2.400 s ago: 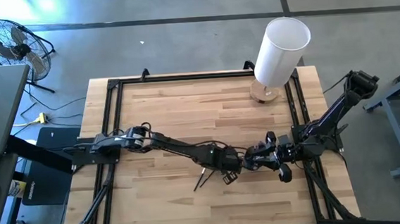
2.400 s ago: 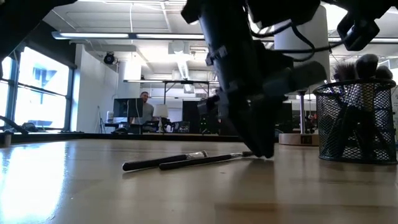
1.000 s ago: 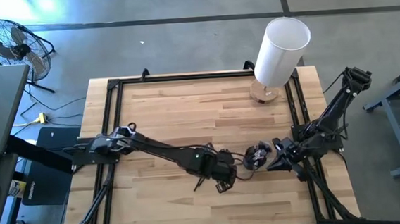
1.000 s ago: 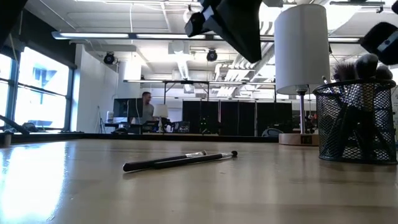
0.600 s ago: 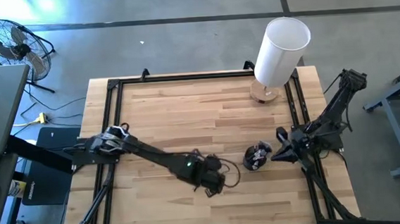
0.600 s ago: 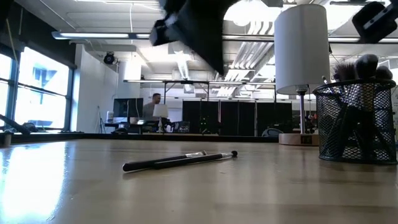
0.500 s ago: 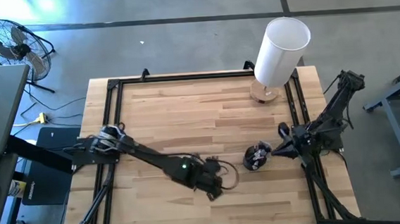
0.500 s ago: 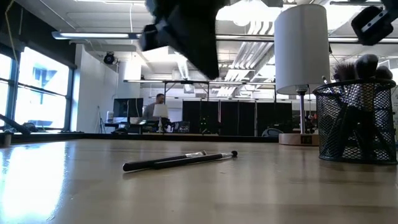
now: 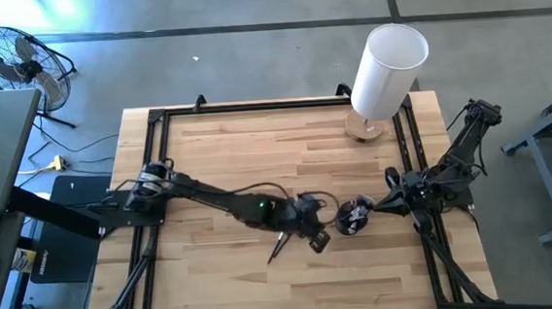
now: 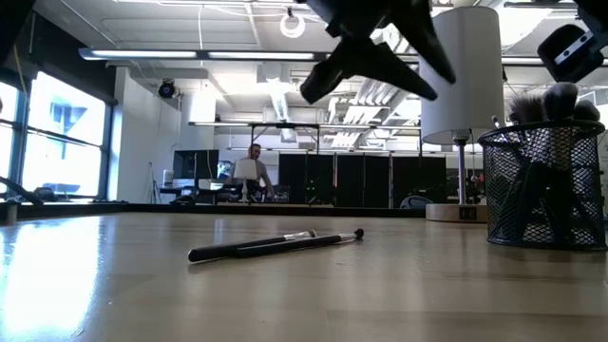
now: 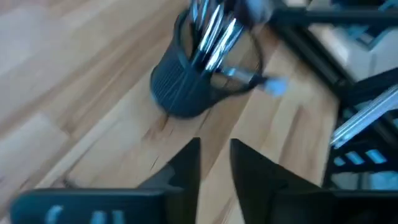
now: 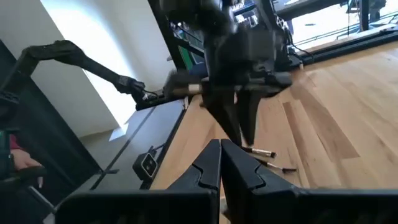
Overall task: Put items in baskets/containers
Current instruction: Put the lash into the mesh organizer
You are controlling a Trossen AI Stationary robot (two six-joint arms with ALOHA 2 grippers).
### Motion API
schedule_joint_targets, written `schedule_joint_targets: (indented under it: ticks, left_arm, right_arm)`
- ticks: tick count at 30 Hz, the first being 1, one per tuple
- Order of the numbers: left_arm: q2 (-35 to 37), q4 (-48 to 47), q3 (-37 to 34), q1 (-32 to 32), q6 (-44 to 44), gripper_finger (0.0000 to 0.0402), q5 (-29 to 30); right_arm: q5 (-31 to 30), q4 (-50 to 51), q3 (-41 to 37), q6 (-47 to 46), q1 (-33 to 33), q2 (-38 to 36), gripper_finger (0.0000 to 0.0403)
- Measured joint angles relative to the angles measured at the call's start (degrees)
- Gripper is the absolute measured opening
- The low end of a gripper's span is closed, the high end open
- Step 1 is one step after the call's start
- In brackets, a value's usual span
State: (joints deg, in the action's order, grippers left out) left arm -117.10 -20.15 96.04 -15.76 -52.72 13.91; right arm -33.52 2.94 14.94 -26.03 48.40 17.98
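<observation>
Two thin dark brushes (image 10: 275, 245) lie side by side on the wooden table; they also show in the high view (image 9: 278, 245). The black mesh cup (image 10: 543, 185) stands upright with several brushes in it, to their right (image 9: 355, 217). My left gripper (image 9: 318, 237) hovers above the table between the two brushes and the cup, fingers pointing down, a narrow gap between them, empty (image 11: 215, 163). My right gripper (image 9: 389, 203) is shut and empty just right of the cup (image 12: 219, 149).
A tall white cylinder on a wooden base (image 9: 387, 69) stands at the far right corner. Black frame rails (image 9: 157, 119) run along the table's edges. Bare wood lies across the far and left parts of the table. A person stands far off in the room (image 10: 255, 171).
My left gripper has swung a little toward the table's near left, then back right toward the cup, rising high above the table and turning as it goes. My right gripper has drawn back a little from the cup. One brush has shifted slightly; the other has not moved.
</observation>
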Motion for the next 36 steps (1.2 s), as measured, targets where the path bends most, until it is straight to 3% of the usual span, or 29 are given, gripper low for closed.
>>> schedule_joint_targets:
  ticks: [7, 16, 24, 36]
  left_arm:
    - [-0.6, -0.9, 0.0, 3.9, 4.9, 0.0155, 2.6]
    - [-0.5, -19.8, 0.0, 4.5, -3.8, 0.0158, 2.4]
    - [-0.8, -19.8, 0.0, 4.5, -3.2, 0.0159, 3.4]
    - [-9.3, -17.7, 0.1, 3.7, -6.5, 0.0159, -0.7]
  right_arm:
    - [-0.3, 0.7, 0.0, -2.5, 0.0, 0.3, 0.0000]
    - [-0.9, 1.4, 0.0, -2.4, 0.0, 0.3, 0.0000]
    - [-2.0, 2.2, 0.0, -2.2, 0.0, 0.3, 0.0000]
    - [-2.8, 2.5, 0.0, -2.4, 0.0, 0.3, 0.0000]
